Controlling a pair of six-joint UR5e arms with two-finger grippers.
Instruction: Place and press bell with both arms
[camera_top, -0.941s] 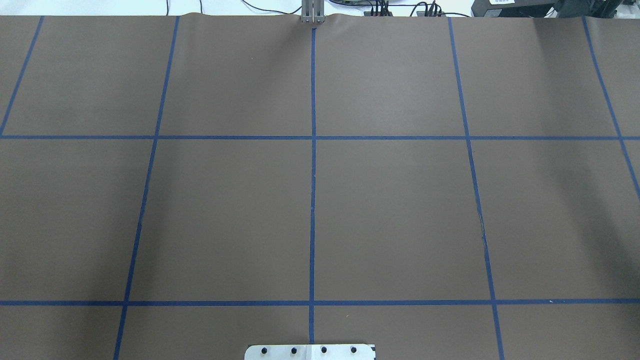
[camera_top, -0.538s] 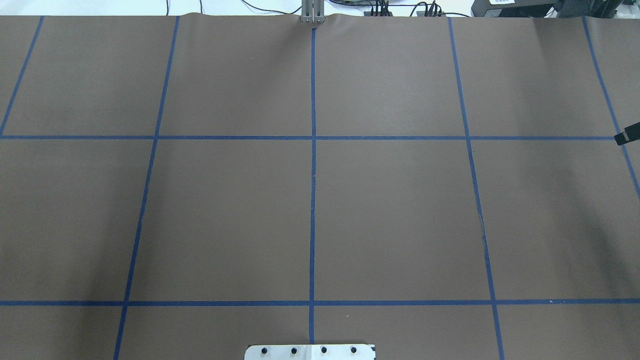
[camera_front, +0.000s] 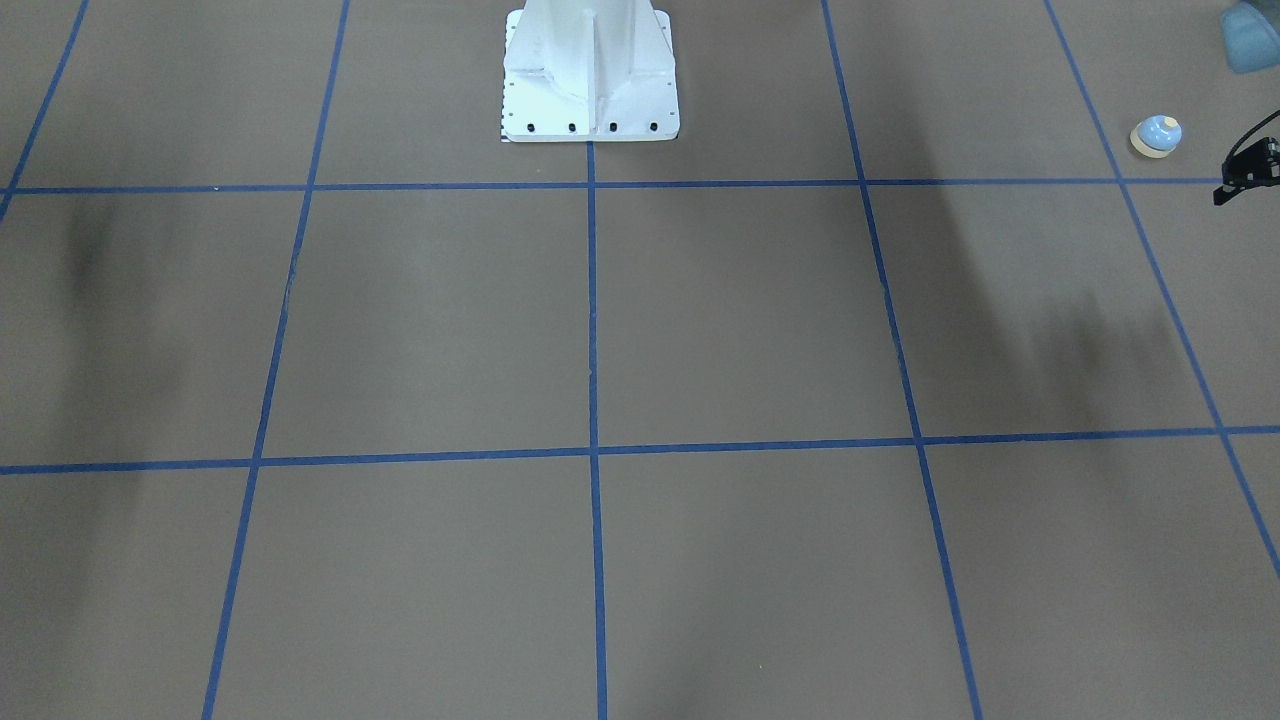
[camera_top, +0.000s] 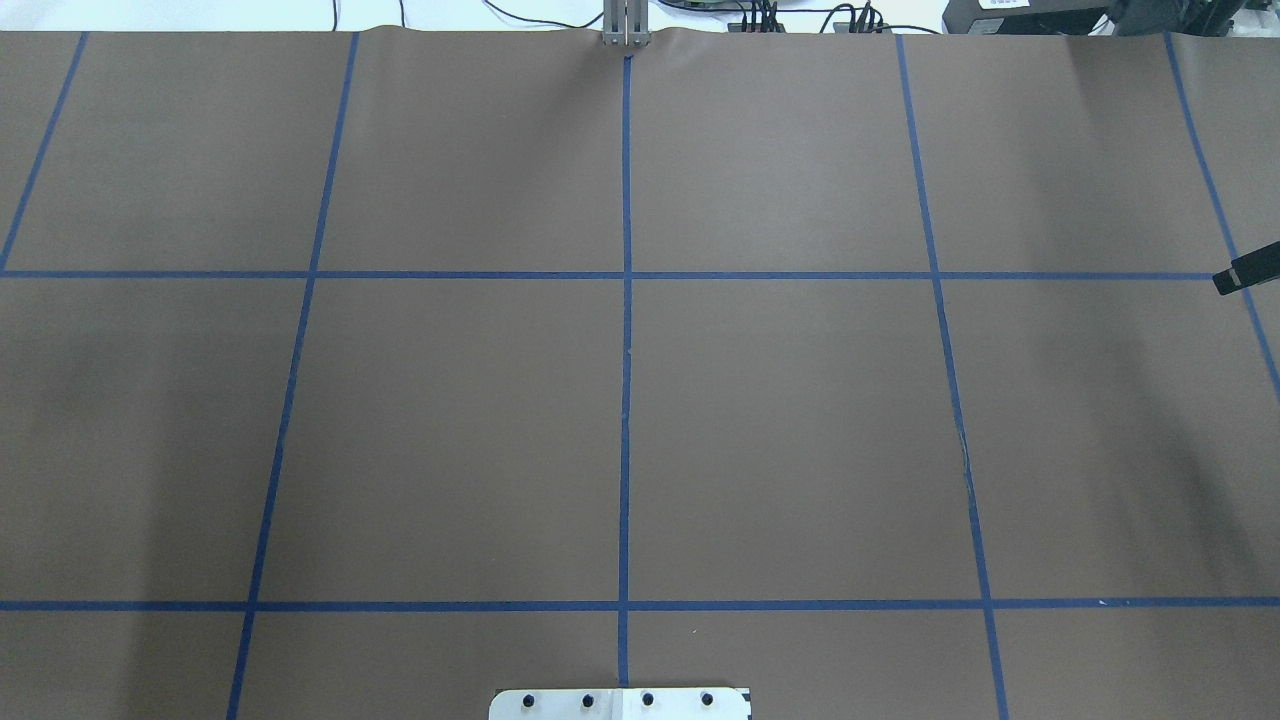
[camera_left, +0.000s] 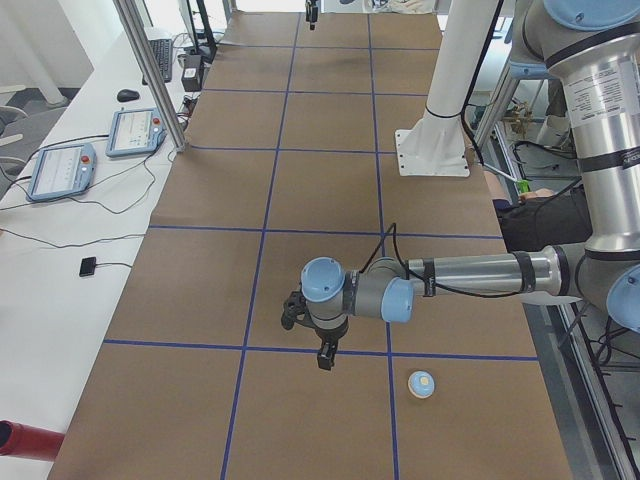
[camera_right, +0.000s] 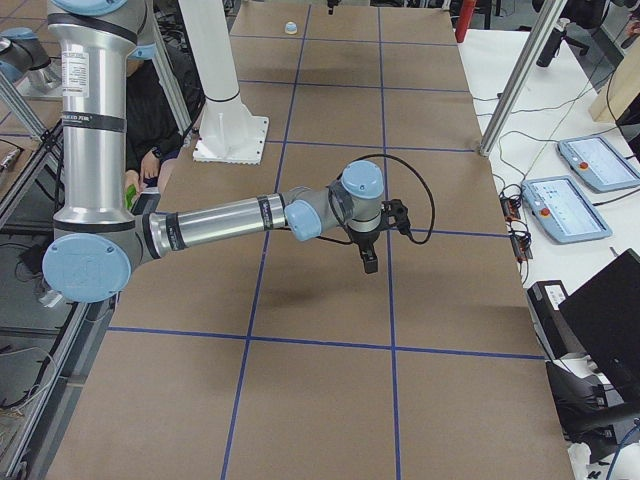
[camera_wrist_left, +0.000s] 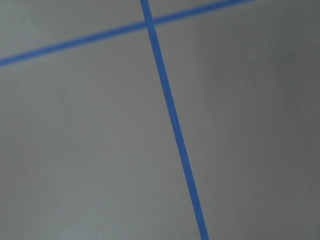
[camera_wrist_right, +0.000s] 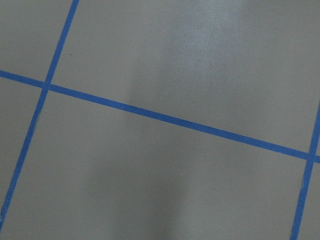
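Observation:
The bell (camera_front: 1156, 135), a small light-blue dome on a cream base, stands on the brown table near the robot's left end. It also shows in the exterior left view (camera_left: 422, 383) and far off in the exterior right view (camera_right: 291, 27). My left gripper (camera_left: 326, 358) hangs above the table, apart from the bell and further out from the robot; only part of it shows at the front view's edge (camera_front: 1222, 197). My right gripper (camera_right: 369, 264) hovers over the table's other end; only its tip shows overhead (camera_top: 1235, 277). I cannot tell whether either is open or shut. Neither touches the bell.
The table is brown paper with a blue tape grid (camera_top: 626, 400). The white bolted pedestal (camera_front: 590, 70) stands at the robot's edge. Teach pendants (camera_left: 62, 170) lie on a side bench. A red cylinder (camera_left: 25, 440) lies at the near left corner.
In the overhead view the right gripper's tip has come in from the right edge and moved a little further left. The left gripper has also moved, lower and sideways.

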